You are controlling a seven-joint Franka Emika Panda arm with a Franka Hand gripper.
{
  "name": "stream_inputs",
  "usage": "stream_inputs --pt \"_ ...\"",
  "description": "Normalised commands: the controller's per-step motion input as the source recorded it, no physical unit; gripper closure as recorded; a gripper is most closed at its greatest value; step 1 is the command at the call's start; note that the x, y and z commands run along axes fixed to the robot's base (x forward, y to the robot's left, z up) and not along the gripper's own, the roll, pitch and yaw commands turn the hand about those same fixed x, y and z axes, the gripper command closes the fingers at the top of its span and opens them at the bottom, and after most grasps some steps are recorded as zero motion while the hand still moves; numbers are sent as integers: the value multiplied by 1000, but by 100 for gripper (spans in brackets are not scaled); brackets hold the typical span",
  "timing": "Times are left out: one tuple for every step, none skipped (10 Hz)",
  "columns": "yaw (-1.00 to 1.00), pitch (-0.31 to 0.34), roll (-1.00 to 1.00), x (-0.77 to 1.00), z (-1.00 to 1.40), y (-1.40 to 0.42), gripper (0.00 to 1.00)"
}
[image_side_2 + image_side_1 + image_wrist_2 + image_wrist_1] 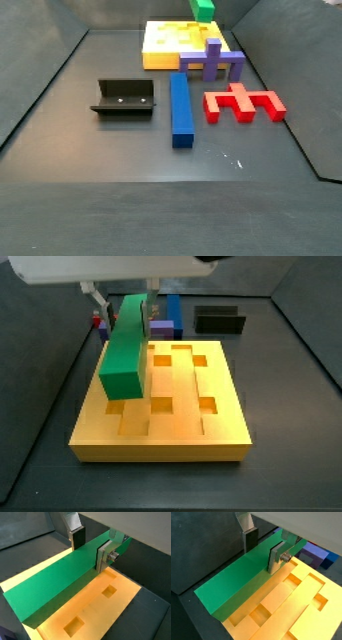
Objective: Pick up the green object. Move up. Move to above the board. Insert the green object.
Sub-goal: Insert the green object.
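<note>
Side view, hand (131, 301) pinching green object (126, 348) above board (174, 426), dark grey floor (134, 150).

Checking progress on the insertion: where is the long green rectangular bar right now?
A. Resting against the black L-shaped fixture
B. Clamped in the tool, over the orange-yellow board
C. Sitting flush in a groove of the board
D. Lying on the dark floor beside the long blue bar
B: in both wrist views the tool's silver fingers clamp the long green rectangular bar, which hangs over the orange-yellow grooved board.
</note>
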Motion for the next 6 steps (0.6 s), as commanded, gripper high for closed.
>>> stream_inputs --pt "66 0 339 123 -374 0 100" --pt "74 6 339 126 -460 0 100" --pt "0 0 276 26 -574 0 100" --pt "0 0 171 86 -537 0 100" --pt "0 -6 33 0 -509 0 100" --pt "0 -76 -19 -6 -480 0 100"
